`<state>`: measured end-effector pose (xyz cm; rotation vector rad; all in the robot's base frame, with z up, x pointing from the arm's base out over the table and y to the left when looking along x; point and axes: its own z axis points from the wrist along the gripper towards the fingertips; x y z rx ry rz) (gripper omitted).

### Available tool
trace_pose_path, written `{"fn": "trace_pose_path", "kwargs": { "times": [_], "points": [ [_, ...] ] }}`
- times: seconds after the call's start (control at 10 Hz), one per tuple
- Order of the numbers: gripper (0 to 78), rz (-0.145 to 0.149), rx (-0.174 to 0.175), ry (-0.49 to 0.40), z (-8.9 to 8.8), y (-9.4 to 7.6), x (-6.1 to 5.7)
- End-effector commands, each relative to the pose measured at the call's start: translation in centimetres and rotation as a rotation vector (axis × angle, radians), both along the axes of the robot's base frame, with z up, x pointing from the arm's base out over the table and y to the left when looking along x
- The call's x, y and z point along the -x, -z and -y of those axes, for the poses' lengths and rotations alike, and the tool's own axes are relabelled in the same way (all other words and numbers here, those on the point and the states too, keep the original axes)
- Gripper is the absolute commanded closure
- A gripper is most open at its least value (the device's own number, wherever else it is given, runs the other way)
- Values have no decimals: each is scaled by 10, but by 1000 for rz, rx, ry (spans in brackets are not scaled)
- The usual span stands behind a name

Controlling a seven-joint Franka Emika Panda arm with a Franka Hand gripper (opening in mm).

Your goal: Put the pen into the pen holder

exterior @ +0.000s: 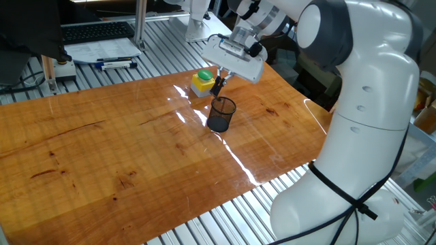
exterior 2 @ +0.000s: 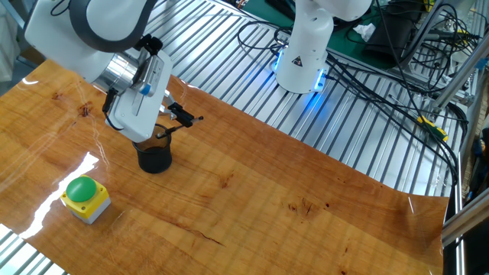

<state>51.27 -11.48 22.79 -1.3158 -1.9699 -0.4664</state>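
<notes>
Nearest, toward the front edge of the table: bare wood and glare, nothing in play. Further in, toward the far right corner, the holder standing upright, mouth open to the ceiling. Directly above it, the end effector clamped on the pen, apparently near its upper part. From the other fixed view, the pen lying well off vertical, one tip poking out past the end effector on the side away from the button box, the other end dipping toward the holder's rim. Cannot tell whether the lower tip sits inside the rim or just over it.

Best handling from here, as a judgement: line the lower tip up over the middle of the mouth, not the rim, since a slanted pen can catch the edge and tip a light mesh cup. Straighten the wrist if possible, lower gently until the tip is well below the rim, only then let go. No sideways drag while low. Beyond the holder, just beside it, the button box, close enough to mind during any retreat. Past the far edge, a marker on the slatted bench, out of the way.
</notes>
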Motion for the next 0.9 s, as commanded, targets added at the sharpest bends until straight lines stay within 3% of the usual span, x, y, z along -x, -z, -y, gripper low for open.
{"fn": "trace_pose_path", "kwargs": {
  "times": [0.1,0.9],
  "points": [
    [759,4,-2,-16,5,6,-2],
    [759,20,-19,-44,20,17,-1]
  ]
}}
